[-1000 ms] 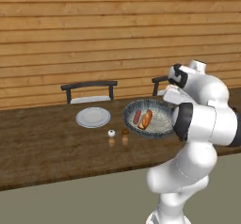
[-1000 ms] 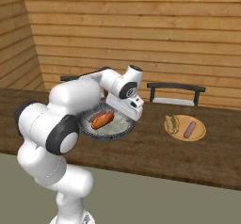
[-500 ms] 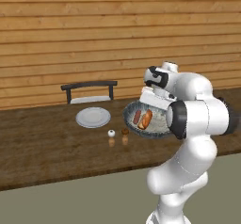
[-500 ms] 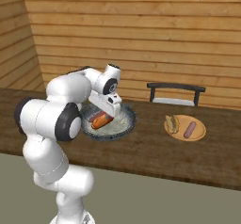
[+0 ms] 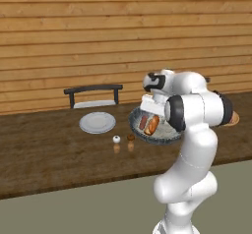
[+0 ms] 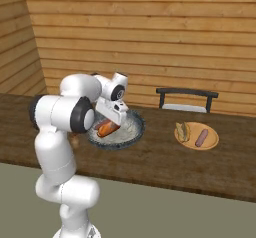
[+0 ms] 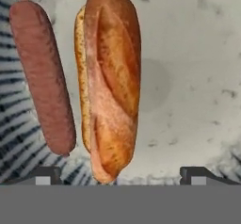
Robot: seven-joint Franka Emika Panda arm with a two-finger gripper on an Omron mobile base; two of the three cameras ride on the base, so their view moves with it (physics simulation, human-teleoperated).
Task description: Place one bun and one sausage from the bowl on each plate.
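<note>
Gripper (image 7: 117,175) is over the large round bowl with the dark blue-grey rim and pale speckled inside (image 5: 170,135), jaws spread wide, nothing between them. In the hand view the two dark fingertips (image 7: 42,175) sit at the bottom edge, one each side of the lower end of the golden-brown split bun (image 7: 110,82); no contact that I can see.

Bun runs top to bottom through the centre of the hand view. The reddish-brown sausage (image 7: 42,77) lies just beside it on the left of that frame, roughly parallel, resting on the ribbed inner wall of the bowl. Whether they touch is hard to tell; there seems to be a thin gap.

Left base view: bowl centre frame on the dark wooden table (image 5: 44,154), bun (image 5: 153,124) and sausage (image 5: 143,122) inside it. Flat light-grey plate (image 5: 97,122) left of the bowl. Two small shakers, one white (image 5: 116,139), one brown (image 5: 131,137), between them, nearer the frame bottom.

Right base view: tan wooden plate (image 6: 212,143) right of centre, holding another bun (image 6: 183,131) and sausage (image 6: 201,137). Black chair (image 6: 186,98) behind it against the plank wall.
</note>
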